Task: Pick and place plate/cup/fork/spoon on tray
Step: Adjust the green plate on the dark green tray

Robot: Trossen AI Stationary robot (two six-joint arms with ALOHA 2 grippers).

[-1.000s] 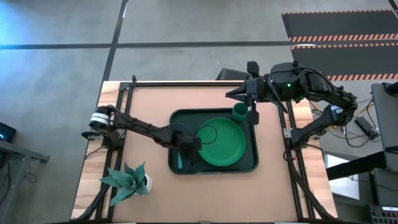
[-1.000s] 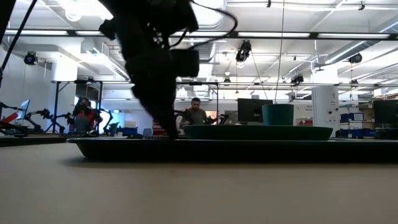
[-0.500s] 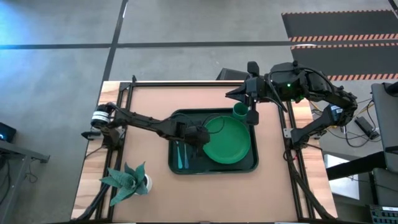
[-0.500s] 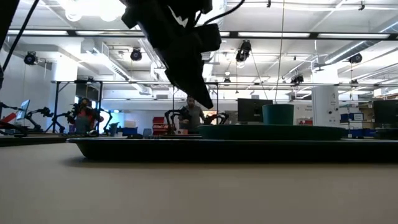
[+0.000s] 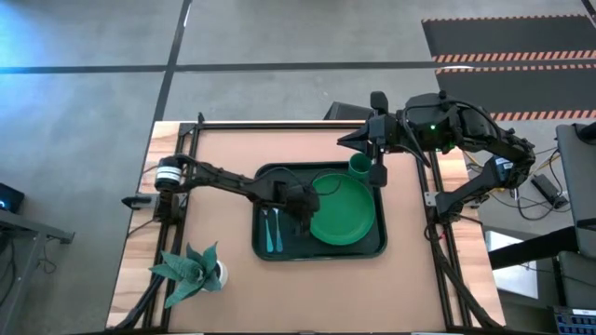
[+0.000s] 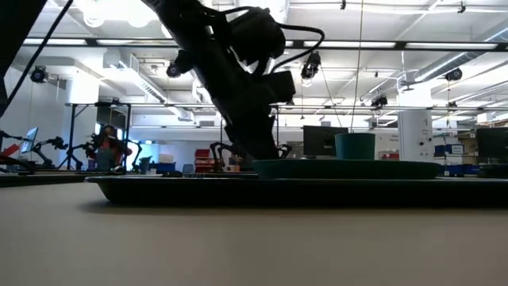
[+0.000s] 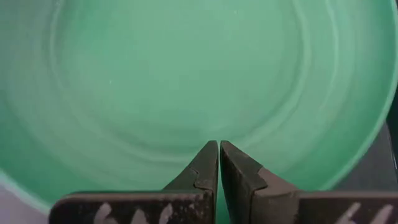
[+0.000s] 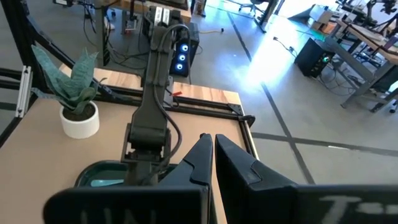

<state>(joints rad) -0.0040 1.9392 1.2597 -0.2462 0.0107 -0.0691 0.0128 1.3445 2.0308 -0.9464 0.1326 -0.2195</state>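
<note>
It was a robotics lab: ceiling lights (image 6: 119, 9), monitors (image 6: 321, 141) and other robot rigs (image 6: 48, 147) filled the open hall.

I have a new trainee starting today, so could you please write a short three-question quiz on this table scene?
1. True or false: the cup stands on the tray.
2. What lies on the tray beside the plate, toward the potted plant? A) two blue-handled utensils B) a knife C) nothing
3. Over what does the shut left gripper hover?

Key: 1. true. 2. A. 3. The plate's edge. The right gripper, also shut, waits beyond the tray.
</note>
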